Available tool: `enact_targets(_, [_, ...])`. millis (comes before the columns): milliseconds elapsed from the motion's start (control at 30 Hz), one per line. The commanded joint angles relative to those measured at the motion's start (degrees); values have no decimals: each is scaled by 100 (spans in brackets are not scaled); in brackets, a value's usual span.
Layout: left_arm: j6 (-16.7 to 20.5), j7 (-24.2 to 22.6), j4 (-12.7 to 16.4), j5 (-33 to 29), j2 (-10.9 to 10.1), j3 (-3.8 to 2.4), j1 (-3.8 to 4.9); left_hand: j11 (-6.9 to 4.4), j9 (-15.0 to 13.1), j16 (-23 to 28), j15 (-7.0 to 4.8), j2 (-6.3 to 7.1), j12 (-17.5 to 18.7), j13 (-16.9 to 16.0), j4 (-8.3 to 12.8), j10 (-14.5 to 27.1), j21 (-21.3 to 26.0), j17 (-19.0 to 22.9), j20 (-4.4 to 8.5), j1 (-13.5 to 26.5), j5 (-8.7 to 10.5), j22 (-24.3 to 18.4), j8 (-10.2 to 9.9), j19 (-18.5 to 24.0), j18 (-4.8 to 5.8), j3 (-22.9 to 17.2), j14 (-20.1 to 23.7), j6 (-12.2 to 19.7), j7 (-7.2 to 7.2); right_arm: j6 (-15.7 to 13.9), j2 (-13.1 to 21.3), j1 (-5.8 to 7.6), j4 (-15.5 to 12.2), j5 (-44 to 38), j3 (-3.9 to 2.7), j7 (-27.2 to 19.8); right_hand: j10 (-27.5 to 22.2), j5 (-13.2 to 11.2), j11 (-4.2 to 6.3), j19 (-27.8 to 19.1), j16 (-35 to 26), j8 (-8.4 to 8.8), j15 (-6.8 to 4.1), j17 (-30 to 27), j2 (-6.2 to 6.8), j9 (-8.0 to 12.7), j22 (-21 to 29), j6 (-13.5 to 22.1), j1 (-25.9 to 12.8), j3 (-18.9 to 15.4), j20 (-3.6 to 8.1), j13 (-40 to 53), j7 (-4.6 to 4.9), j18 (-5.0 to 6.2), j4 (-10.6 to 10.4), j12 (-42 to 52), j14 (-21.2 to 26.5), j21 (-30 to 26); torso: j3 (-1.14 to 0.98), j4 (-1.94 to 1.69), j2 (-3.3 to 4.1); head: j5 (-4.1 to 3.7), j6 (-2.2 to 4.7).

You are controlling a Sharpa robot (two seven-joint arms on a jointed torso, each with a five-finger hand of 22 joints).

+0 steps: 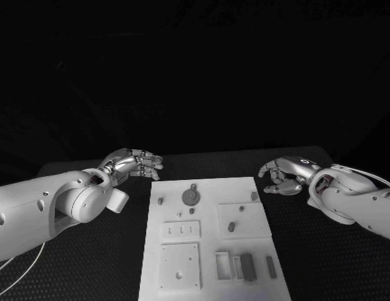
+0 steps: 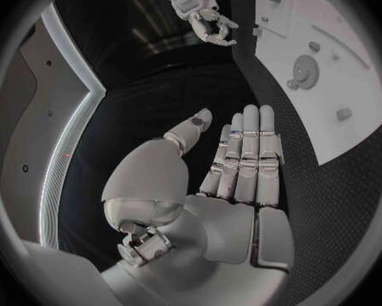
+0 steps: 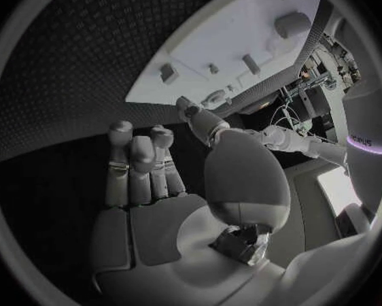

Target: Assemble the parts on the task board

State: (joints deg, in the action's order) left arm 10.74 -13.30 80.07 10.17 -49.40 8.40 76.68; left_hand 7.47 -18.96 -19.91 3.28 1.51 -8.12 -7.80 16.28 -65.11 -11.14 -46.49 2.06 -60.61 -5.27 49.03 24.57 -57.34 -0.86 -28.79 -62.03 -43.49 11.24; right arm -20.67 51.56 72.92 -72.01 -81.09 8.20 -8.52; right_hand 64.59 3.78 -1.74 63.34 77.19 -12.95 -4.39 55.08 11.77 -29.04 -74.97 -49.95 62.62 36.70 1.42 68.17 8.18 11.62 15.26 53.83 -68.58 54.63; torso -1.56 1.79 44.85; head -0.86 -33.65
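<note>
1. The task board (image 1: 215, 235) lies in the middle of the black surface (image 1: 330, 251), its long axis running away from the robot; every place below is given relative to this board.
2. The left hand (image 1: 133, 164) hovers just off the board's far left corner, holding nothing. The left wrist view shows its fingers (image 2: 246, 153) straight and side by side, with the thumb apart.
3. The right hand (image 1: 285, 175) hovers just off the board's far right corner, also empty, its fingers loosely curled but apart in the head view.
4. The parts lie on the board between the two hands: a round gear-like piece (image 1: 190, 196) near the far end, small pegs (image 1: 232, 225) about the middle, and longer blocks (image 1: 246, 265) at the near right end.
5. The gear-like piece lies toward the board's left half, so the left hand seems the nearer one to it; the near blocks are well apart from both hands.
6. Nothing stands between either hand and the parts; no part is yet picked up.
</note>
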Motion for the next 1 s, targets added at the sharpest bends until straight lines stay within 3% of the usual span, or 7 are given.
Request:
enact_targets(33, [-100,-93,-14,14,4,-2,-9,3,-2,38,12,19,25,-7,-1,-33,35,-8,22,48,26,10,3,-13,-94,-10,-26,-31,31,-38,-79,-101,180,316,-13,-448,-29,6,-7,-32,2,23,10,5,19,8,-85,26,11,-21,-28,-2,10,334,0,-12,24,-18,-31,26,-12,0,-11])
enact_targets(133, [-114,-90,-27,14,13,-2,-21,3,-2,39,13,18,26,-7,-1,-32,36,-8,22,49,26,10,3,-13,-94,-9,-26,-30,31,-105,-110,-196,285,412,-13,-499,-24,6,-19,-20,27,26,19,16,34,11,-93,36,-13,-42,-41,5,23,338,-23,7,14,-4,-33,13,-7,-29,-9])
enact_targets(333, [-128,-87,-58,14,14,-2,-46,4,-1,43,13,15,30,-7,-2,-31,38,-11,21,51,26,11,1,-12,-93,-8,-25,-28,32,-214,-198,-322,386,513,-14,-566,-26,7,-44,-1,71,40,42,36,69,19,-105,67,-47,-71,-54,22,50,338,-70,48,3,24,-78,0,-8,-44,-55])
enact_targets(433, [-139,-85,-59,14,14,-2,-49,5,-1,45,14,14,31,-7,-2,-31,40,-12,21,52,26,11,0,-11,-93,-8,-24,-27,32,-230,-256,-373,428,590,-15,-572,-29,7,-59,8,95,45,56,45,78,23,-109,79,-70,-84,-57,33,66,338,-107,73,-2,40,-91,6,-9,-41,-66])
enact_targets(533, [-153,-79,-63,14,23,-2,-51,5,-1,47,14,14,33,-7,-2,-31,41,-13,21,53,26,11,-1,-10,-93,-7,-24,-26,33,-253,-334,-424,506,624,-15,-573,-26,7,-70,19,122,42,67,56,77,24,-113,78,-92,-94,-55,43,77,338,-148,100,-9,58,-79,4,-7,-41,-81])
enact_targets(867, [-172,-66,-90,15,38,-2,-66,6,0,52,15,9,38,-8,-3,-30,44,-16,20,56,27,12,-3,-9,-92,-6,-23,-23,34,-374,-504,-571,673,799,-17,-599,-5,8,-74,64,195,20,73,80,47,18,-116,46,-127,-107,-31,63,82,338,-260,176,-44,117,-70,-19,-5,-40,-98])
enact_targets(1000, [-178,-62,-84,15,38,-2,-69,7,1,54,16,7,40,-8,-4,-30,46,-18,20,58,27,12,-4,-8,-91,-6,-22,-22,35,-456,-570,-608,761,897,-18,-584,4,7,-71,77,213,14,70,85,41,16,-116,39,-133,-110,-23,66,78,338,-283,196,-55,133,-70,-11,-9,-23,-110])
